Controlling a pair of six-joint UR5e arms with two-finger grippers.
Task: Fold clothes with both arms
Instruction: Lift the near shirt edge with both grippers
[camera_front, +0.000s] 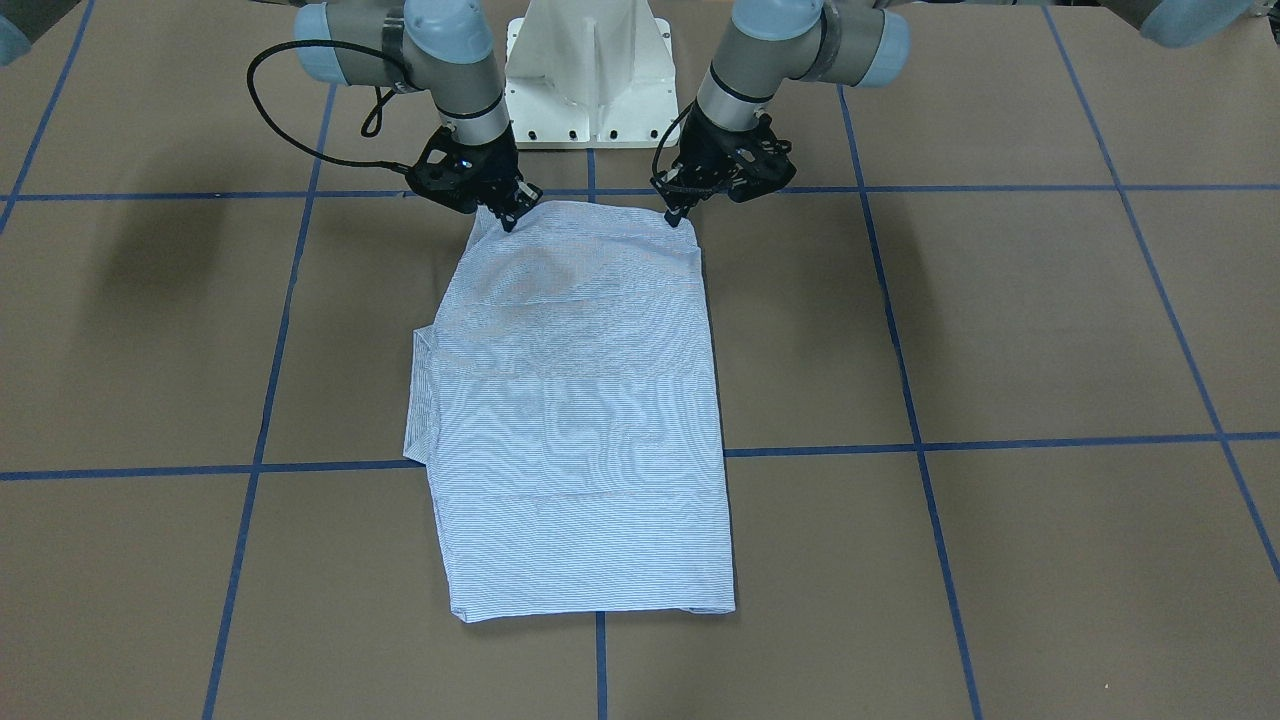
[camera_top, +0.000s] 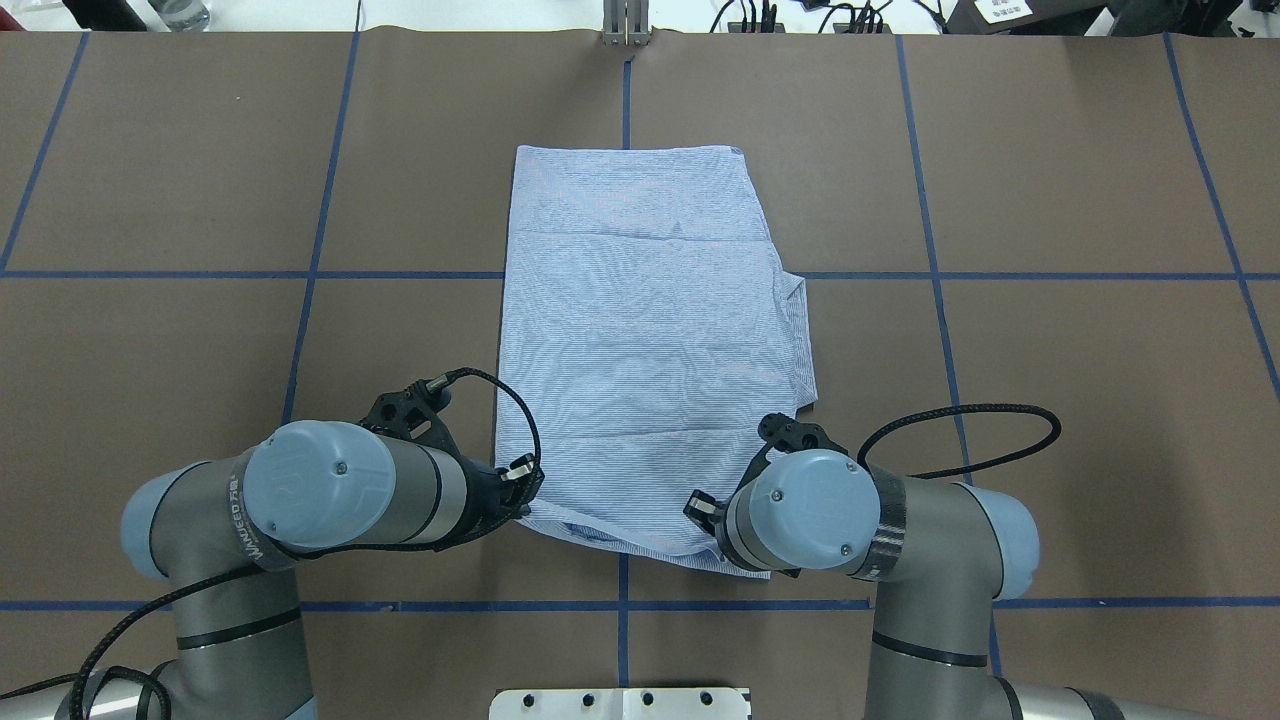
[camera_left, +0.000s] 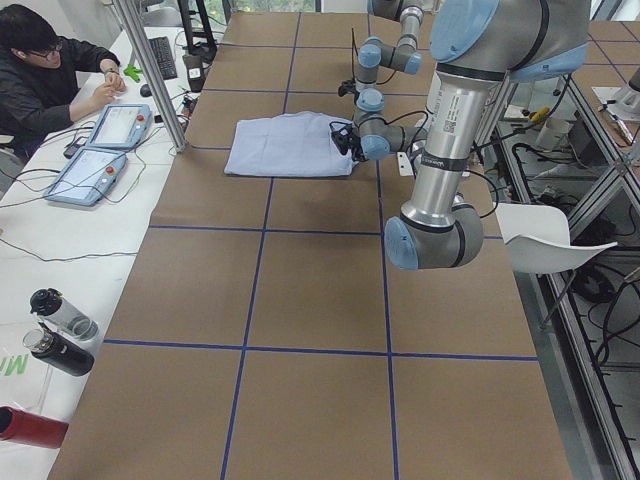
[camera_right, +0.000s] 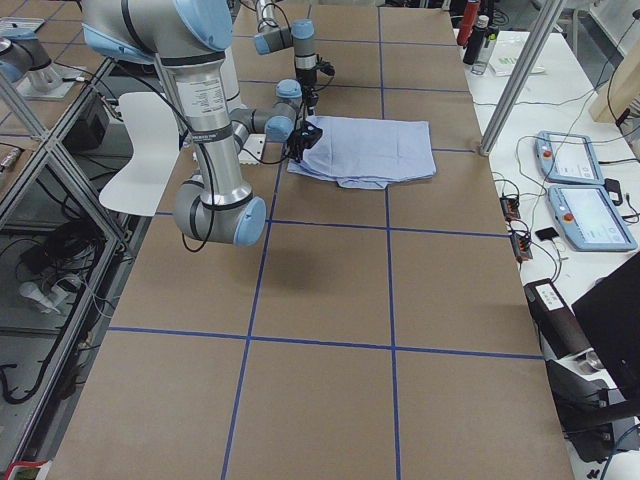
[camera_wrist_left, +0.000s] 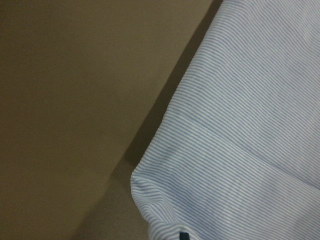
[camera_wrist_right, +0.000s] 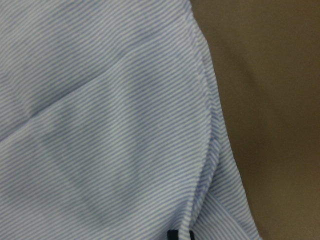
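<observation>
Blue-and-white striped cloth is what's being dealt with here: the shirt (camera_front: 575, 420) is laid flat mid-table as a narrow rectangle on the brown table (camera_front: 1000, 330), with a bit of under-layer left poking out on the right arm's side. The edge nearest the robot is taken at both corners. The left gripper (camera_front: 679, 214) is pressed together on one corner and the right gripper (camera_front: 511, 218) is pinched on the other, and that edge looks slightly raised off the table. Both corners are probably held at once so the edge can be carried over straight and taut. A half fold toward the far edge is judged to be the step in hand, though nothing is lifted far yet.
</observation>
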